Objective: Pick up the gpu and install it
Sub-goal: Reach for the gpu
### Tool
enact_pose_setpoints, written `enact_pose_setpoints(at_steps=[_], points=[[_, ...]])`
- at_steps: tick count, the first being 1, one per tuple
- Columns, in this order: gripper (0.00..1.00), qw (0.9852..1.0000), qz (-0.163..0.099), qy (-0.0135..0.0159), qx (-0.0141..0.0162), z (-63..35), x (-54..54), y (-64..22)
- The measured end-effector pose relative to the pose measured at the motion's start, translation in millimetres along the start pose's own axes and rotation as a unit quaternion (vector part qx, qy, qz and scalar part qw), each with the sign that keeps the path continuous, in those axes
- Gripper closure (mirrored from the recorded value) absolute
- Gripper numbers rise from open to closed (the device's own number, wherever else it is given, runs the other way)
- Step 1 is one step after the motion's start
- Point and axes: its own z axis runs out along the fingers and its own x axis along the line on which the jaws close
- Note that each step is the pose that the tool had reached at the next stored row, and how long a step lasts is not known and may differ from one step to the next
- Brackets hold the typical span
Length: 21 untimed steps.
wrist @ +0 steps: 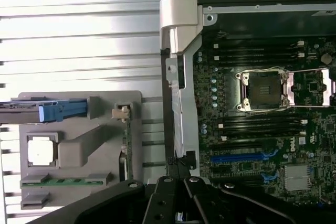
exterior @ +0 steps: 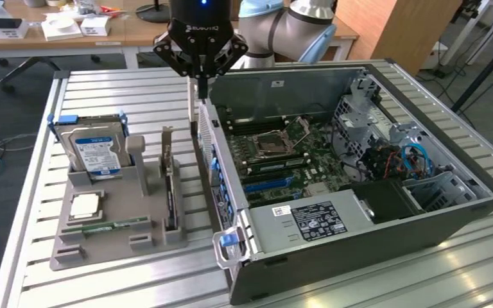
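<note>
Behind your work area you have a wooden desk (exterior: 101,32) with small white boxes on it. In front of it is a slatted metal table (exterior: 101,90). On that table an open computer case (exterior: 384,224) lies on its side, with the motherboard (exterior: 272,151) facing up. The power supply (exterior: 315,221) carries a black label, but you cannot read its print.

Your gripper (exterior: 202,86) hangs above the case wall nearest the grey holder (exterior: 110,247). Its fingers are clenched together with nothing between them. White lettering on its black body appears to read ROBOTIQ. In the wrist view the gripper (wrist: 178,192) sits over that same wall.

You will find the graphics card (exterior: 171,192) on edge in a slot of the holder, on the side nearest the case. Its metal bracket stands up at the far end, and it is well apart from the gripper. The wrist view shows the card (wrist: 127,145) edge-on.

Also in the holder:
- A hard drive (exterior: 97,151) stands upright, showing a blue and white label too small to read.
- A processor chip (exterior: 85,205) lies flat.
- A green memory stick (exterior: 101,226) lies just beside the chip.
</note>
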Motion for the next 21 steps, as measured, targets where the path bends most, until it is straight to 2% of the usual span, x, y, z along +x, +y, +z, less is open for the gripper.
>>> enact_pose_setpoints(at_steps=[21], points=[[0.90,1.0000,0.000,0.0000,0.0000,-1.0,43.9,-3.1]])
